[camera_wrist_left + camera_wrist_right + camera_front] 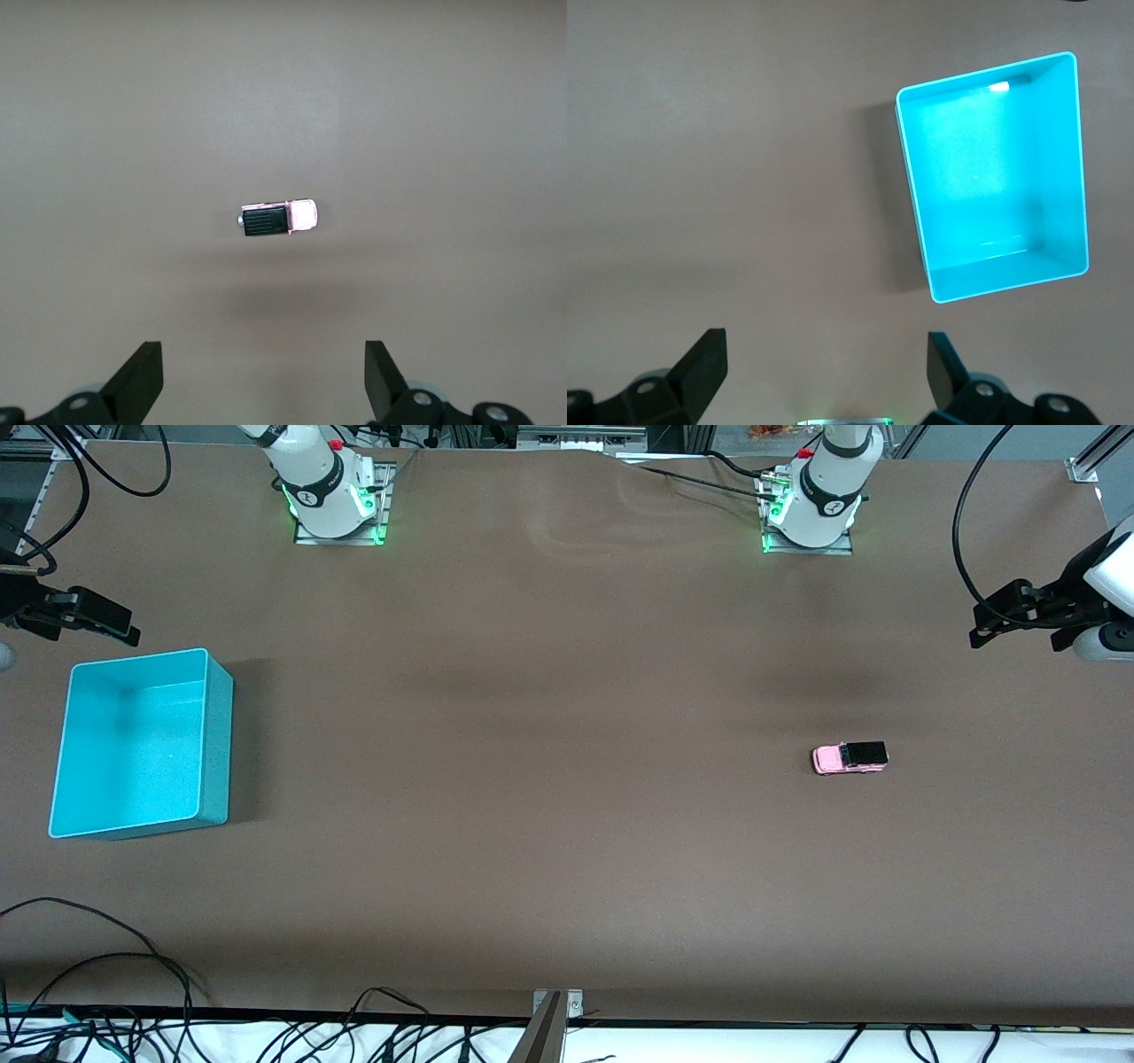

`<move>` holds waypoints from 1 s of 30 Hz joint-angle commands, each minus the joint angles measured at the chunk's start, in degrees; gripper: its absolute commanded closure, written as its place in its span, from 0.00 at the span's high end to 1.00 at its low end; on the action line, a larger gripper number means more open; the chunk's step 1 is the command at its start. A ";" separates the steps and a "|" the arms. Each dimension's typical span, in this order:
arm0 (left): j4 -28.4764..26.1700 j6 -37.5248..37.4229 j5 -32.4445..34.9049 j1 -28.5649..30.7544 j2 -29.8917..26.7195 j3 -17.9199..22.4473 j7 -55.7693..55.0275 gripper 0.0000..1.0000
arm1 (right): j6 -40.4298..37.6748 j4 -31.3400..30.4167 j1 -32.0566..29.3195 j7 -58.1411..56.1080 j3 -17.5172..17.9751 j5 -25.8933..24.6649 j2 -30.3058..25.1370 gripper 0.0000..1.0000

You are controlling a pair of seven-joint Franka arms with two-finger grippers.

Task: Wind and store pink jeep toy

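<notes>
The pink jeep toy [849, 758] stands on its wheels on the brown table toward the left arm's end, pink hood and black rear. It also shows in the left wrist view [279, 219]. My left gripper [982, 627] hangs high at that end of the table, open and empty, its fingers [142, 376] wide apart and well clear of the jeep. The turquoise bin [217, 735] sits empty toward the right arm's end and shows in the right wrist view [992, 204]. My right gripper [124, 624] waits in the air beside the bin, open and empty [826, 372].
Black cables [133, 992] lie along the table edge nearest the front camera, with a metal bracket [554, 1019] at its middle. The two arm bases [337, 505] stand at the edge farthest from that camera. Bare brown table lies between jeep and bin.
</notes>
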 commanded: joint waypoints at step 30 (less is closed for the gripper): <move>1.86 -1.32 1.98 0.69 1.24 -0.35 0.18 1.00 | -0.81 -0.61 -0.22 -0.14 0.31 0.76 -1.00 1.00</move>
